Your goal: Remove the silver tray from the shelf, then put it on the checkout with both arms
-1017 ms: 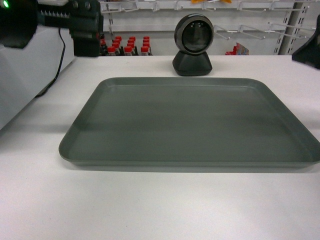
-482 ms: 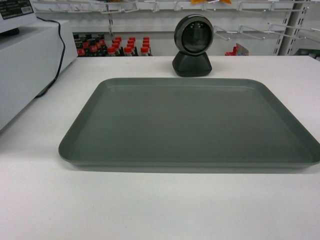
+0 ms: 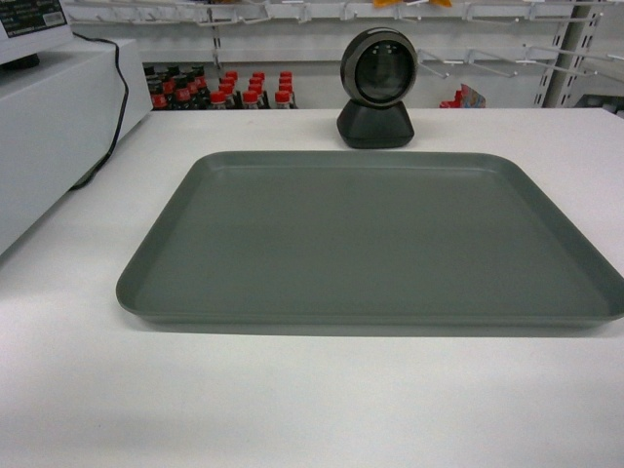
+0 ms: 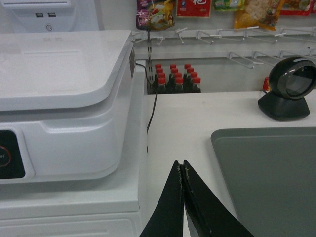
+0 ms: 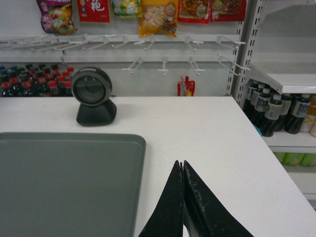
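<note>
Tray flat on white checkout bench, placement apparently done; left pincer and right pincer closed, empty, beside it.

You've got a round black barcode scanner standing upright at the back, its glass face toward you. Off to your left sits a big white register unit with a black cable trailing down its side. Behind that, rows of dark red-capped bottles line up low on the far wall. Above them run white peg hooks, with bright snack packets hanging along the top. Over on your right, dark bottles with pale labels stand on a white side rack
</note>
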Motion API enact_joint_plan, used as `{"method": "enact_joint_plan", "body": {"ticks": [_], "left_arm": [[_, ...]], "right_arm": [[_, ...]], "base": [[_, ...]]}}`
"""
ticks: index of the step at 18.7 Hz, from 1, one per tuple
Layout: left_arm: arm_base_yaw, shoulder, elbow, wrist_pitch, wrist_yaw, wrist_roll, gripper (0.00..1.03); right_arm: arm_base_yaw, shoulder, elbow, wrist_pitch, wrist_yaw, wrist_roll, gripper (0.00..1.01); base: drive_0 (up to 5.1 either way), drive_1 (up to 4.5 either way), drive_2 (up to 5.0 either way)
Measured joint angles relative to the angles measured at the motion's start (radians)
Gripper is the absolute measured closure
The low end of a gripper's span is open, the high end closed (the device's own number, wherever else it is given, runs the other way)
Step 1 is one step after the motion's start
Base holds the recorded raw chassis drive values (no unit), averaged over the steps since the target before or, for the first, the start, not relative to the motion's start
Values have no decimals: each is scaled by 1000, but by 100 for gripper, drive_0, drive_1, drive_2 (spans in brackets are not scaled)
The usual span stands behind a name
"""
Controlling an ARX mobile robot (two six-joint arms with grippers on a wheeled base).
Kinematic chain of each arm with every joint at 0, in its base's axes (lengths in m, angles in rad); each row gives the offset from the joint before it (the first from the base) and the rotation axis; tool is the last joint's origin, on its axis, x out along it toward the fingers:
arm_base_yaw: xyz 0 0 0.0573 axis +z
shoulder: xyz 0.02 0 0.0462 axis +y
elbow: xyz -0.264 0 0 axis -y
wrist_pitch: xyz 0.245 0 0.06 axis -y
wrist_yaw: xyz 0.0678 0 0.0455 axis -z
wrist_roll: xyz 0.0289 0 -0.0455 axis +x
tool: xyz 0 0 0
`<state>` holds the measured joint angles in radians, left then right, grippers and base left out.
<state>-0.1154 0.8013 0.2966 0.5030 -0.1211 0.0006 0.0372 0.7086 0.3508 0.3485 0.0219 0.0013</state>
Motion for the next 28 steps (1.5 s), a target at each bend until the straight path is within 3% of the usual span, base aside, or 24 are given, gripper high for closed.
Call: {"method": "enact_joint_plan", "body": {"ticks": [2, 4, 5, 6, 20, 21, 24, 28], "left_arm": [[22, -61, -64, 3, 22, 0, 101], [54, -105, -107, -4, 74, 0, 101], [101, -130, -127, -8, 110, 0, 101], [122, -155, -145, -13, 105, 0, 101], [113, -436, -258, -176, 121, 0, 101], [113, -444, -284, -134, 121, 0, 101], [113, -492, -288, -200, 121, 0, 101], [113, -561, -288, -264, 121, 0, 101]], "right_arm": [[-44, -56, -72, 23, -15, 1, 99], [-39, -103, -119, 34, -20, 1, 99], [-38, -121, -142, 34, -21, 1, 99], [-37, -142, -167, 32, -21, 1, 99], [-37, -385, -301, -76, -22, 1, 99], [-37, -402, -305, -87, -22, 1, 99], [-37, -441, -335, -70, -22, 1, 99], [-37, -502, -339, -134, -22, 1, 99]], "base": [[0, 0, 0], [0, 0, 0], [0, 0, 0], [0, 0, 0], [0, 0, 0], [0, 0, 0], [0, 0, 0], [0, 0, 0]]}}
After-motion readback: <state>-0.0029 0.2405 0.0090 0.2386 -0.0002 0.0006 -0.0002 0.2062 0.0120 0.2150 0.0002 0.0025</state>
